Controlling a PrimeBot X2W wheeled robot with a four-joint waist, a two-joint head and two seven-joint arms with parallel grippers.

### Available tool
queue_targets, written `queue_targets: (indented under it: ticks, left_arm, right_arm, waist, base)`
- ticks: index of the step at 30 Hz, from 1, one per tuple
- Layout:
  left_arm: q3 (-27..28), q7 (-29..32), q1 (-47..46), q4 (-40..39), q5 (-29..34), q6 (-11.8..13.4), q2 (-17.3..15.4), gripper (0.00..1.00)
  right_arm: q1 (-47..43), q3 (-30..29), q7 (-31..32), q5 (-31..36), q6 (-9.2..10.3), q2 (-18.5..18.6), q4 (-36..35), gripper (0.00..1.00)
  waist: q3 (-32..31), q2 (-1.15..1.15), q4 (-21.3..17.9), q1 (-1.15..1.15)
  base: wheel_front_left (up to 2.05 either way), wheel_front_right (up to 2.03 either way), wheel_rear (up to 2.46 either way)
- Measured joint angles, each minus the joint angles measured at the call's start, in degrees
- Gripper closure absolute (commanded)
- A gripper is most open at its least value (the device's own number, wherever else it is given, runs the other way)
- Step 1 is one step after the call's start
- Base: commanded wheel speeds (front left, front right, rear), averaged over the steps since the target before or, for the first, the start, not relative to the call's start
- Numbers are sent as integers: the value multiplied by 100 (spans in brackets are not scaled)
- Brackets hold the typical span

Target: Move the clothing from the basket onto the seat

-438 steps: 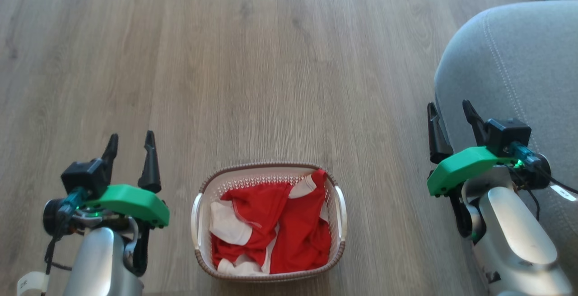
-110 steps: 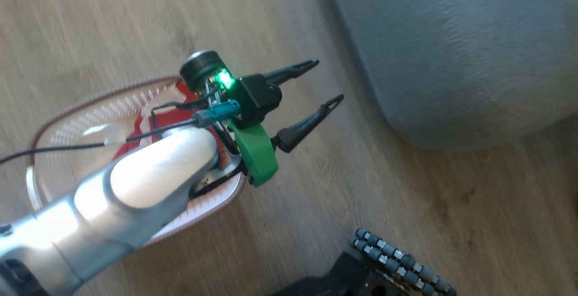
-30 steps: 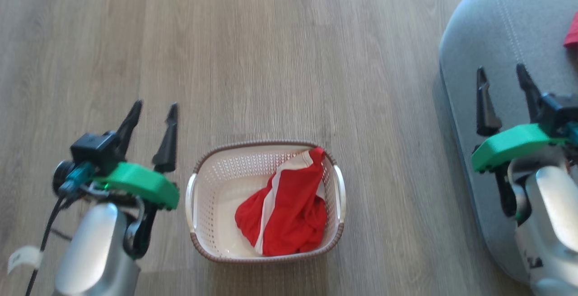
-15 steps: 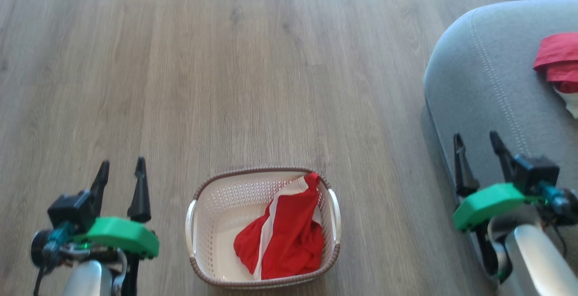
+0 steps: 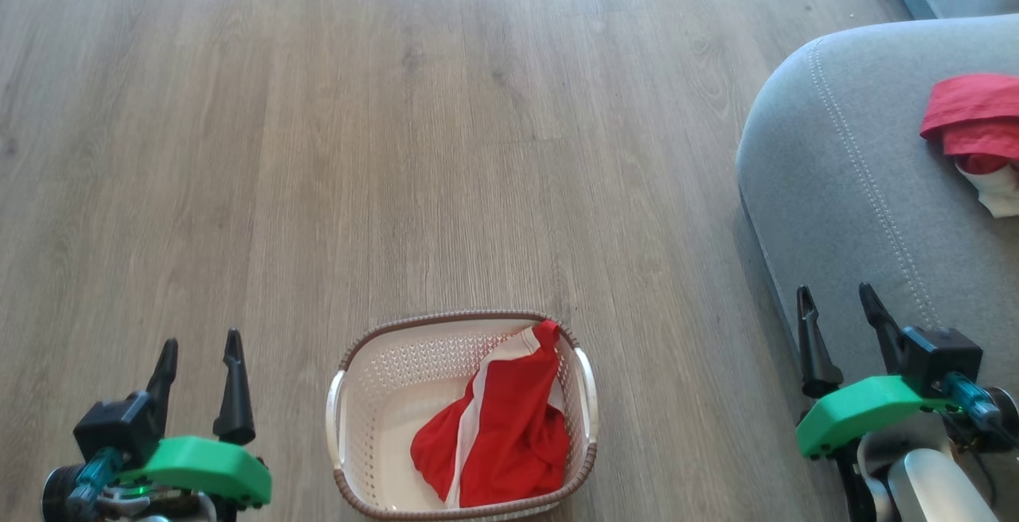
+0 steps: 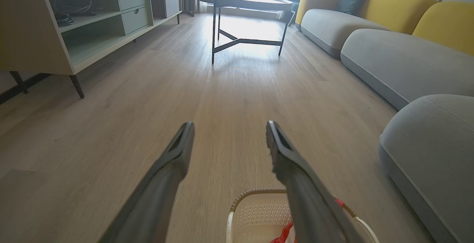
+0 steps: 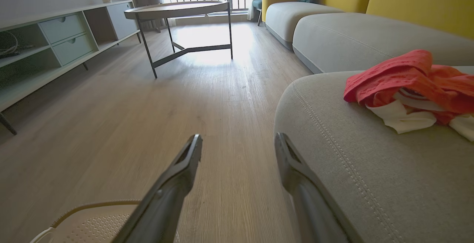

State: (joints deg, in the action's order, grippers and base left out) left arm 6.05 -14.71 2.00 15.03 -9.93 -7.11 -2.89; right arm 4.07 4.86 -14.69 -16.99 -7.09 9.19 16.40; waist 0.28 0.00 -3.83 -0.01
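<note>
The cream basket [image 5: 346, 418] with its brown rim stands on the floor at the bottom middle of the head view. One red garment with a white stripe [image 5: 497, 434] lies in its right half. A second red and cream garment [image 5: 973, 136] is bunched on the grey seat [image 5: 844, 188] at the right, also seen as clothing [image 7: 411, 83] on the seat [image 7: 351, 154] in the right wrist view. My left gripper [image 5: 199, 351] is open and empty, left of the basket. My right gripper [image 5: 836, 299] is open and empty at the seat's near edge. The basket rim [image 6: 255, 193] peeks in below the left fingers.
A round table on thin dark legs [image 6: 242, 2] stands ahead on the wooden floor. A low pale cabinet [image 6: 74, 24] runs along the left wall. Grey and yellow sofa sections [image 6: 389, 32] line the right side.
The head view has shifted, so the basket and both grippers sit lower in it and more of the seat shows. The garment on the seat is now further in view.
</note>
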Motion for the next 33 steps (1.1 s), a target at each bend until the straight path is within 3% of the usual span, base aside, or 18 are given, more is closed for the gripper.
queue_targets:
  ticks: [20, 25, 33]
  left_arm:
    - [-264, 0, 2, 7, 32, -2, 19, 0]
    - [-559, 0, -121, 99, 22, -41, 20, 0]
    - [-1245, 0, -949, 401, -22, -42, -18, 0]
  right_arm:
    - [17, 51, 0, 37, 0, -51, 20, 0]
    - [231, 62, 0, 37, 0, -100, -143, 0]
    - [1295, 186, 0, 78, 0, -177, -579, 0]
  waist:
    - [122, 0, -14, 0]
    - [450, 0, -45, 0]
    - [1392, 0, -194, 2]
  base:
    - [0, 0, 0]
    - [0, 0, 0]
    - [0, 0, 0]
